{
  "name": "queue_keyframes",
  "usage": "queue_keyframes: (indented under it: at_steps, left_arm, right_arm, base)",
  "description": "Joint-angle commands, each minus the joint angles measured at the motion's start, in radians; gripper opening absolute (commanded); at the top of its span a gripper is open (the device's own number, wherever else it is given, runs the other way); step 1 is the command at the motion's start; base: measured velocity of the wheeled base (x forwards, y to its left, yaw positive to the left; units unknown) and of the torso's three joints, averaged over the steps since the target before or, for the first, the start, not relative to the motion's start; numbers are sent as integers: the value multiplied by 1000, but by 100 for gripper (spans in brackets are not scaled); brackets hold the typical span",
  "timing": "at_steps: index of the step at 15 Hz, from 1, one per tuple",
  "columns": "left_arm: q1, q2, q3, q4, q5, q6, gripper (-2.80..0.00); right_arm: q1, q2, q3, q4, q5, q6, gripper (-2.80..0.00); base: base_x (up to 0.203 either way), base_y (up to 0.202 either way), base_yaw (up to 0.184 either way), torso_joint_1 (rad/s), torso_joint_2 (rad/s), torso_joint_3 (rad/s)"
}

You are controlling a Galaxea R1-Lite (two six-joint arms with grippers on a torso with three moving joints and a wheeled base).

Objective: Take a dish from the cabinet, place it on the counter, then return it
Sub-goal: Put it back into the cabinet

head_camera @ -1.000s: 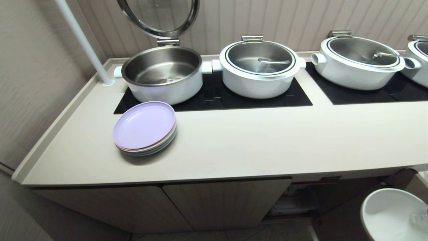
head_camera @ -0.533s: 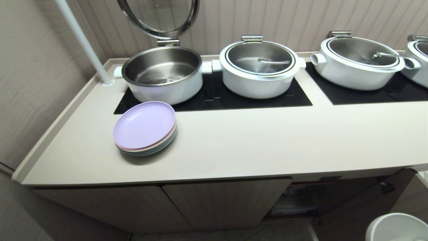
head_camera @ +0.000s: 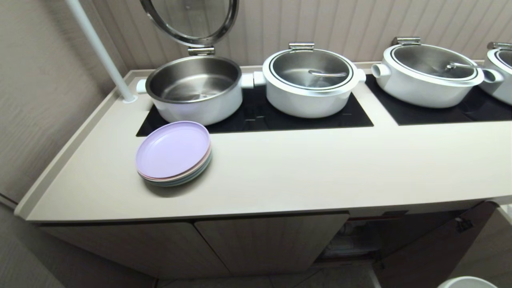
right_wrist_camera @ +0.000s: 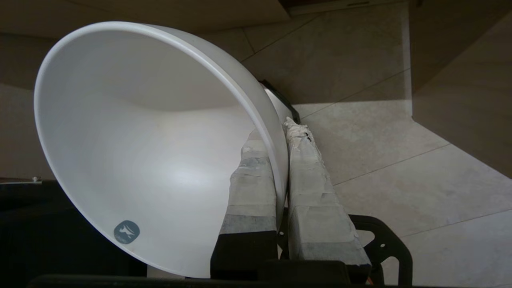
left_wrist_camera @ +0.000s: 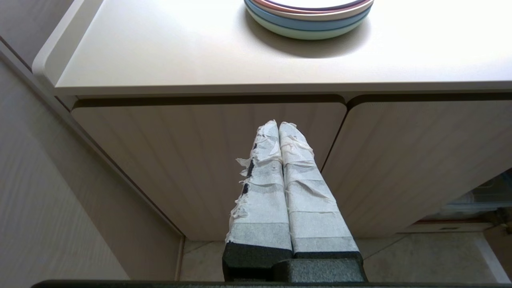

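A stack of pastel plates (head_camera: 173, 154) rests on the counter (head_camera: 304, 168) beside pots (head_camera: 196, 88).

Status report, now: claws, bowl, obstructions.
Right claw shut on white bowl rim, low, off the counter. Left claw shut, empty, facing closed cabinet door. Plate stack on counter's left.

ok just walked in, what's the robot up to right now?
The right gripper is shut on the rim of the white bowl, holding it low over the floor tiles in front of the cabinet; in the head view only the bowl's edge shows at the bottom right. The counter holds just the stack of pastel plates and the pots, no bowl. The left gripper is shut and empty, parked facing the closed cabinet doors.
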Motion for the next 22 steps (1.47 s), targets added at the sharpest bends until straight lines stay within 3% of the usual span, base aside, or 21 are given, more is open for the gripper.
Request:
queue_keyframes:
  at_steps: [1, 22]
  left_arm:
    - [0, 0, 0, 0, 0, 0, -280]
    - [0, 0, 0, -1, 0, 0, -280]
  right_arm:
    - [4, -6, 13, 1, 24, 0, -280]
    - [29, 37, 16, -1, 25, 12, -280]
  base:
    - [0, 0, 0, 0, 0, 0]
    - [0, 0, 0, 0, 0, 0]
